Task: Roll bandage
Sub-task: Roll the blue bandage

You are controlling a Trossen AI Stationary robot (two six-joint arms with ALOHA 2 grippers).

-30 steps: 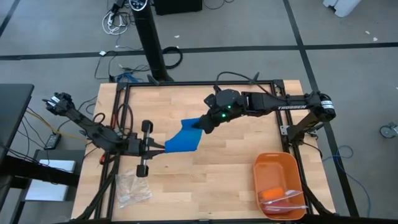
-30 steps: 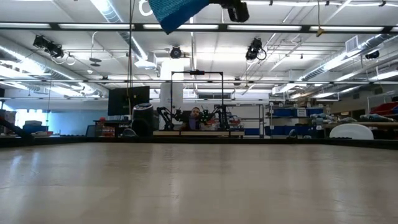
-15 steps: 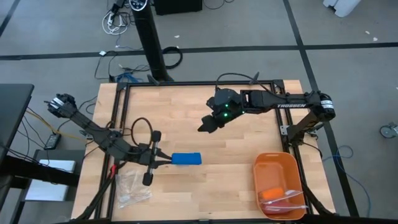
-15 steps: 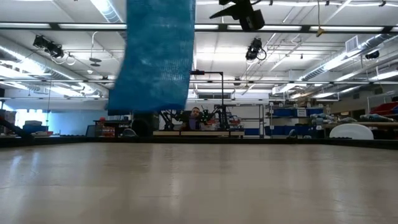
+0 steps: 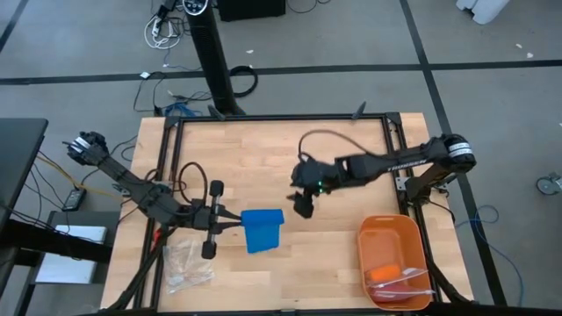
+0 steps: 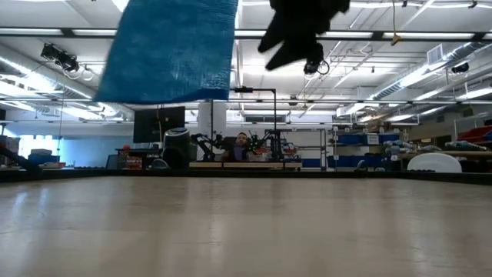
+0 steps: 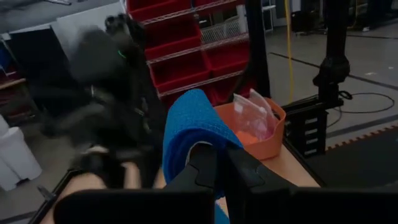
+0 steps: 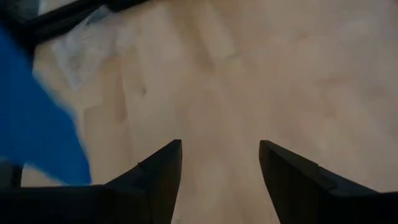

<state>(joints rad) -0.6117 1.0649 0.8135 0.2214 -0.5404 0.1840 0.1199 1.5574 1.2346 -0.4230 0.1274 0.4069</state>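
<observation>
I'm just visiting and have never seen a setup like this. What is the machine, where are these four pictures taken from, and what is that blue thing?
Two robot arms work at a wooden table. One picture looks straight down, one looks level across the tabletop, and two come from cameras on the arms' wrists. The left gripper has its jaws shut on a blue bandage, which hangs above the table. The right gripper is open, empty, close beside it. An orange tray and a clear plastic bag lie on the table.

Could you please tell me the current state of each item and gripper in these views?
bandage: unrolled, hanging off the table from the left gripper.
left gripper: shut on the bandage's end.
right gripper: open, empty, beside the bandage.
orange tray: upright, holding packets.
plastic bag: lying flat.
</observation>
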